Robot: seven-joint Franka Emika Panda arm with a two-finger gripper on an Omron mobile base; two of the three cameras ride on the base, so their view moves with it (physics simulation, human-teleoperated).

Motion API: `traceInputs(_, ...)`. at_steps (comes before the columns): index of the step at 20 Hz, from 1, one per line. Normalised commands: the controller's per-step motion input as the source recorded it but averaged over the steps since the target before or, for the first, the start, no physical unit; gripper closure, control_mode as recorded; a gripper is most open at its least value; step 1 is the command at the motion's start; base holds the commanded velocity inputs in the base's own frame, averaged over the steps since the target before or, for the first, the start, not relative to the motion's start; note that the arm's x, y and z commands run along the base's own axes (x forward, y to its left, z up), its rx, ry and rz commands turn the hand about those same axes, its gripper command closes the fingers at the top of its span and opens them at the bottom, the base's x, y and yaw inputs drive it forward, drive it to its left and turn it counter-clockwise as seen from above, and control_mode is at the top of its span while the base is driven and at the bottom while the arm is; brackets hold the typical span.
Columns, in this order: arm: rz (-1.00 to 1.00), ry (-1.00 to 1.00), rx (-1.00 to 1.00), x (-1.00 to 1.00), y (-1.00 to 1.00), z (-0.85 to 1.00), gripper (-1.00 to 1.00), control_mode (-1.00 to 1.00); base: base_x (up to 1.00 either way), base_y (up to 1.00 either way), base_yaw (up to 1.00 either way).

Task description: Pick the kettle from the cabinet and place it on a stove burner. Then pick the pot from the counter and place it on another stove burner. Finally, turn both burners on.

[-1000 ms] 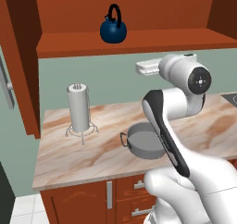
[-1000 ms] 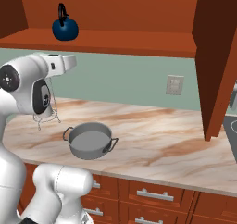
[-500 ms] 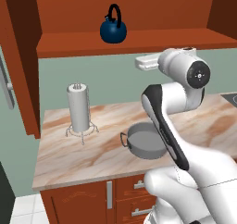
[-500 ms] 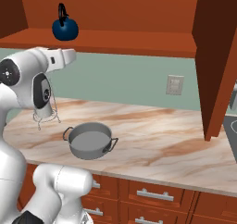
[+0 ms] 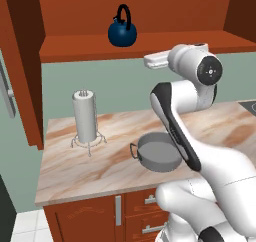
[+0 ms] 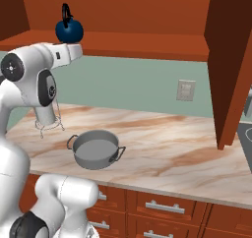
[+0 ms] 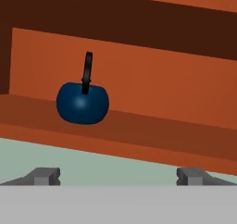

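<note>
Kettle (image 5: pixel 122 33) sits on the cabinet (image 5: pixel 150 43) shelf, upright, handle up, nothing touching it. Step in hand: first pick, approach phase. Claw (image 7: pixel 119 176) is wide open w/ nothing between the tips, hanging below and in front of the shelf edge, apart from the kettle; in the hand view the kettle is up and left of centre. Next move, I'd judge: raise and shift left so the kettle lines up between the fingertips (image 7: pixel 44 176), then go in over the shelf board w/o clipping its front edge (handle or body grip, can't tell which suits). Pot (image 5: pixel 159 151) waits on the desk (image 5: pixel 100 156) beside the paper-towel roll (image 5: pixel 86 116), untouched.
</note>
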Motion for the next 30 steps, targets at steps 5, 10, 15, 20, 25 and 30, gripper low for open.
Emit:
traceInputs(5, 0.02, 0.00, 0.01, 0.17, 0.00, 0.09, -1.00, -1.00, 0.00, 0.00, 0.00)
traceInputs(10, 0.04, 0.00, 0.02, 0.12, 0.00, 0.11, -1.00, -1.00, 0.00, 0.00, 0.00)
traceInputs(15, 0.04, 0.00, 0.00, 0.11, 0.00, 0.26, -1.00, -1.00, 0.00, 0.00, 0.00)
traceInputs(20, 0.01, 0.00, 0.00, 0.13, 0.01, 0.26, -1.00, -1.00, 0.00, 0.00, 0.00)
traceInputs(25, 0.00, 0.00, 0.00, 0.22, 0.11, 0.06, -1.00, -1.00, 0.00, 0.00, 0.00)
traceInputs(30, 0.00, 0.00, 0.00, 0.18, 0.19, 0.05, -1.00, -1.00, 0.00, 0.00, 0.00)
